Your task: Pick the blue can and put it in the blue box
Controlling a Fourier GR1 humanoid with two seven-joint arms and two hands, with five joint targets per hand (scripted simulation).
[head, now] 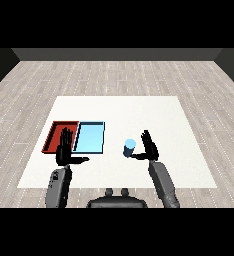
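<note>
Head view shows the right hand (149,146) upright, fingers straight, thumb reaching toward the blue can (129,147) beside it, grasping nothing; the left hand (65,147) is likewise released, over the red tray (54,131).

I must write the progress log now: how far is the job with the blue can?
Done: nothing placed so far; the light blue tray holds no can. In hand: the right hand is open beside the blue can, which stands on the white table right of the trays; whether it touches the can is unclear. Left: grasp, lift, carry left, set in the tray. The left hand is open over the red tray.
</note>
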